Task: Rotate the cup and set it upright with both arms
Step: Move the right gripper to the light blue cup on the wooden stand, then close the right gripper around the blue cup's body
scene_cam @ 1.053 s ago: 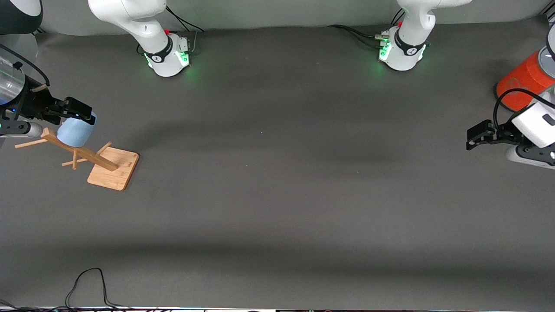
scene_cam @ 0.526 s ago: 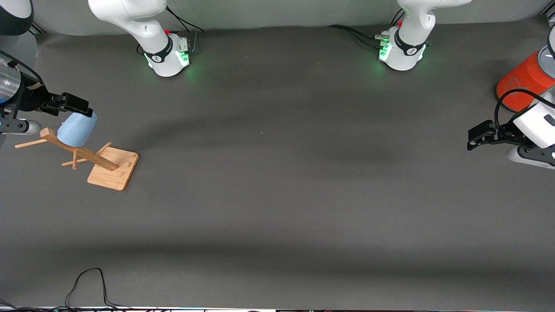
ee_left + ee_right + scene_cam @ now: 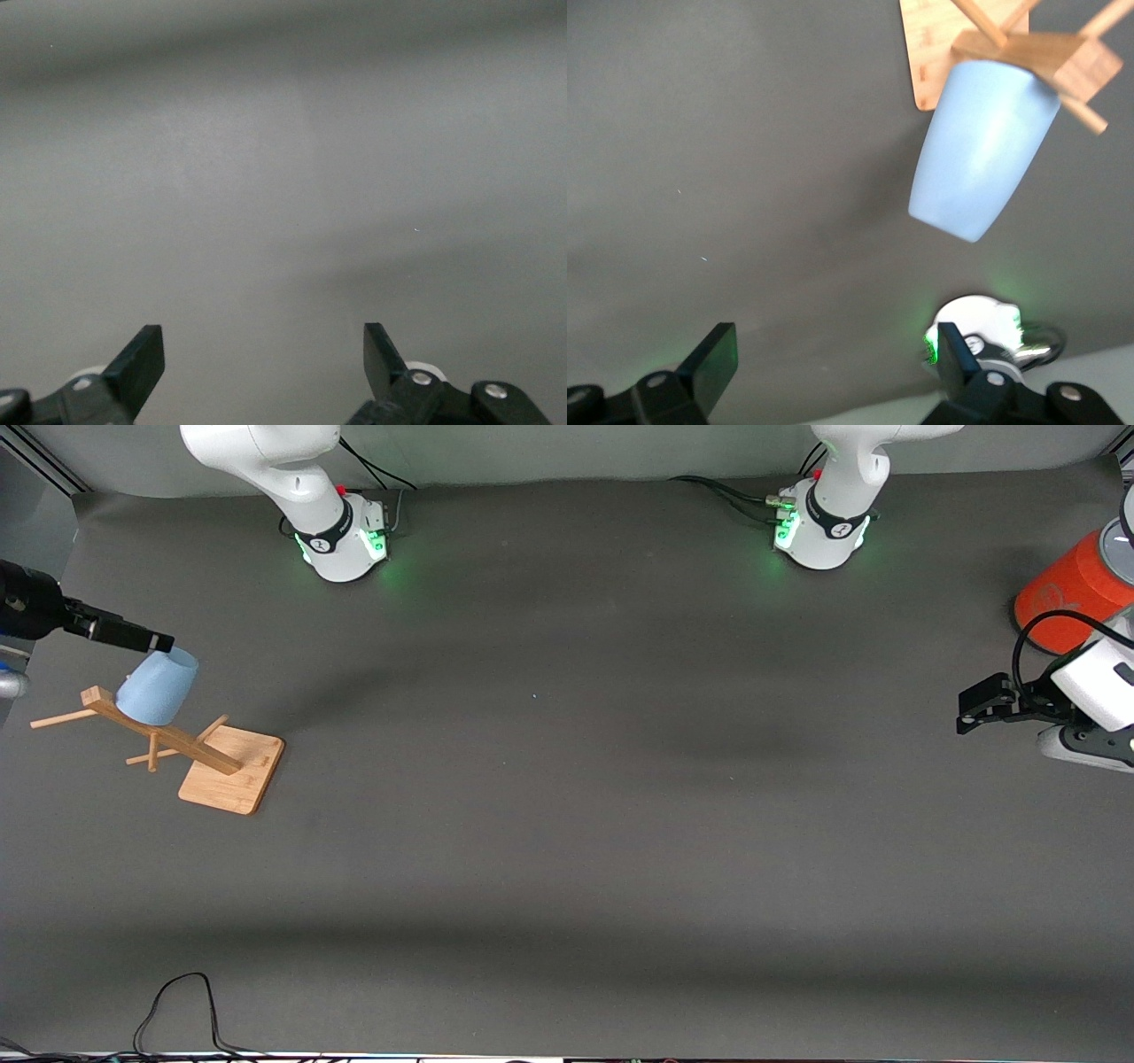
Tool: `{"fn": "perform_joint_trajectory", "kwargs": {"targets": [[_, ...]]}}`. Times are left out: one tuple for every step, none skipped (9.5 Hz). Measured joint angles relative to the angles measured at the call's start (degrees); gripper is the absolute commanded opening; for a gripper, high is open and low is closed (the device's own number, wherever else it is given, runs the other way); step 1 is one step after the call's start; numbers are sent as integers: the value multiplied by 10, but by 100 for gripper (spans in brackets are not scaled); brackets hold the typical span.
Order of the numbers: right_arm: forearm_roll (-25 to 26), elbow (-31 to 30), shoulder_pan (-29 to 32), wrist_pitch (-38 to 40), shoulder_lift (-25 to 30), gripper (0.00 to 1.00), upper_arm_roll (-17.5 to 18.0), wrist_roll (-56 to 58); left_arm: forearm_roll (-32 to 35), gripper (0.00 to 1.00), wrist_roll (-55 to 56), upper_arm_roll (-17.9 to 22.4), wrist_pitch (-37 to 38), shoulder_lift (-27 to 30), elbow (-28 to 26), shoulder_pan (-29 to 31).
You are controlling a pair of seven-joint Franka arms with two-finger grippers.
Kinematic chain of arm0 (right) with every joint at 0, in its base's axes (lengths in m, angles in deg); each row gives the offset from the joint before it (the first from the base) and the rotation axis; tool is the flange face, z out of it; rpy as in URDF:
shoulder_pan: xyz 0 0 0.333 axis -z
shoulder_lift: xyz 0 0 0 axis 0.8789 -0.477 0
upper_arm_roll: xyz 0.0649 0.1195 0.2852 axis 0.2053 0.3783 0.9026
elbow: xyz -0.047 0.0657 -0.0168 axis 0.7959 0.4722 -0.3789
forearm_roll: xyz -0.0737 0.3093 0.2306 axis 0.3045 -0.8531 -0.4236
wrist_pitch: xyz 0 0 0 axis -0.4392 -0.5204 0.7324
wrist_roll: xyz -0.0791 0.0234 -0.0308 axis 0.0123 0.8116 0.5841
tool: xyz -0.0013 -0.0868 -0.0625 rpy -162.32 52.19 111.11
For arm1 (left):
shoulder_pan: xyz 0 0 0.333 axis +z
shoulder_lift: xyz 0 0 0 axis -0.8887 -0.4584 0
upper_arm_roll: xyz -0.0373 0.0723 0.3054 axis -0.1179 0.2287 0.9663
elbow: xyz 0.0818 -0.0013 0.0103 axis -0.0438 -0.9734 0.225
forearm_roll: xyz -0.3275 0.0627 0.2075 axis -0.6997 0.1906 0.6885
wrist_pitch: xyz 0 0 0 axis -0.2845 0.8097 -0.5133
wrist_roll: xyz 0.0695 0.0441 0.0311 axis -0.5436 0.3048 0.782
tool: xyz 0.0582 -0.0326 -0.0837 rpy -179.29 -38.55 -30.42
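Observation:
The light-blue cup (image 3: 158,687) hangs tilted on a peg of a wooden rack (image 3: 164,735) at the right arm's end of the table, mouth over the peg and base pointing up and away. My right gripper (image 3: 146,639) is open and empty, just above the cup's base and apart from it. In the right wrist view the cup (image 3: 983,150) and rack (image 3: 1036,49) lie ahead of the open right gripper (image 3: 835,363). My left gripper (image 3: 969,712) waits open and empty at the left arm's end of the table. The left wrist view shows the left gripper (image 3: 263,359) over bare table.
The rack stands on a square wooden base (image 3: 232,769). A large orange cylinder with a grey top (image 3: 1063,593) stands by the left gripper. A black cable (image 3: 177,1001) loops at the table edge nearest the front camera. The green-lit arm bases (image 3: 341,536) (image 3: 819,531) stand along the table's top edge.
My right gripper, still open, has turned and shifted a little toward the table's top edge. The cup stays on the rack. The left arm has barely moved.

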State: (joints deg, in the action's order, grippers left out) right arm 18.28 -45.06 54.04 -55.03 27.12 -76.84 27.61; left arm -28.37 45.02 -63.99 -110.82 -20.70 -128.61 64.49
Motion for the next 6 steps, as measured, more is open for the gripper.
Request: {"fn": "perform_joint_trajectory", "kwargs": {"targets": [[-4,1,0,1,-11,100,-3,-16,0,100,0,0,0,0,0,0],[-4,1,0,4,-24,100,-7,-18,0,100,0,0,0,0,0,0],[-4,1,0,6,-37,100,-11,-18,0,100,0,0,0,0,0,0],[-4,1,0,7,-50,100,-18,-18,0,100,0,0,0,0,0,0],[-4,1,1,8,-63,100,-32,-15,0,100,0,0,0,0,0,0],[-4,0,1,10,-74,100,-44,-11,0,100,0,0,0,0,0,0]]}}
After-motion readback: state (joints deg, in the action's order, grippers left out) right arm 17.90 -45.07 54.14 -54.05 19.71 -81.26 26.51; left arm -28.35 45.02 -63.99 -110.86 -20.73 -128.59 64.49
